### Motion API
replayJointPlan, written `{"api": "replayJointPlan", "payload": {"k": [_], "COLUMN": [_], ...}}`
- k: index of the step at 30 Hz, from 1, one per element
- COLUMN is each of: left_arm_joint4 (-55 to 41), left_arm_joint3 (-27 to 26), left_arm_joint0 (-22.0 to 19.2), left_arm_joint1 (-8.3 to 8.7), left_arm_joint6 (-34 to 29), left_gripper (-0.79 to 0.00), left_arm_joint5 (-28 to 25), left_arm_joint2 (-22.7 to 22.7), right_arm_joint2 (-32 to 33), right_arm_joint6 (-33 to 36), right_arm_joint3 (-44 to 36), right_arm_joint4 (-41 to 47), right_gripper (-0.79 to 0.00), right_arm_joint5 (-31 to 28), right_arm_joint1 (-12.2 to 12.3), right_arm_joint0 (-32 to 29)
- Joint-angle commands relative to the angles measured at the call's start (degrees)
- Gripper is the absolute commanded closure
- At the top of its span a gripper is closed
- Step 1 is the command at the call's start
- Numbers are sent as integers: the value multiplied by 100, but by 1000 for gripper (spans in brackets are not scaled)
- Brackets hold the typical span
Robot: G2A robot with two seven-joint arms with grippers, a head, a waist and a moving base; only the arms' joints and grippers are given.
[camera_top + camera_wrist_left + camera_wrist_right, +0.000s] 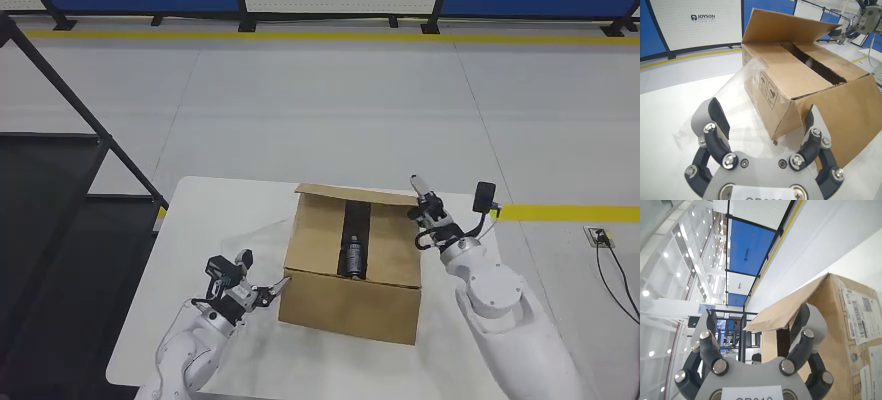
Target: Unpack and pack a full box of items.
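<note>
Midway across the white table [200,225] sits the cardboard box [350,305], flaps parted over a dark bottle-like item [354,245]. The right gripper [756,311], fingers spread wide, straddles the raised far flap [787,26]; the left gripper [762,104], wide and empty, hangs by a near corner above clear film [730,89]. A hard pull could tear that flap or drag the box across the table. Beyond lies pale floor [300,100], yellow-lined.

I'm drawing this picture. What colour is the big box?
The box is plain brown cardboard, with black symbols printed on one side. The left wrist view shows it best.
</note>
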Motion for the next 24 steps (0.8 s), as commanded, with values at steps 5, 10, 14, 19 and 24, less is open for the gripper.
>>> {"api": "replayJointPlan", "payload": {"k": [5, 10, 14, 19, 24], "left_arm_joint4": [-102, -192, -248, -311, -309], "left_arm_joint3": [63, 104, 122, 172, 228], "left_arm_joint0": [-76, -133, -157, -210, -275], "left_arm_joint1": [-1, 0, 4, 14, 16], "left_arm_joint6": [-103, -161, -163, -195, -195], "left_gripper": [-785, -785, -785, -785, -785], "left_arm_joint5": [112, 141, 132, 57, 37], "left_arm_joint2": [12, 23, 21, 19, 70], "right_arm_joint2": [-579, -986, -1026, -1026, -1008], "right_arm_joint6": [-634, -935, -927, -927, -945], "right_arm_joint3": [460, 1019, 1101, 1101, 1105], "right_arm_joint4": [-366, -443, -526, -526, -528], "right_gripper": [-785, -785, -785, -785, -785], "right_arm_joint5": [392, 585, 591, 591, 588], "right_arm_joint1": [-191, -378, -393, -393, -396], "right_arm_joint0": [753, 1326, 1391, 1391, 1310]}}
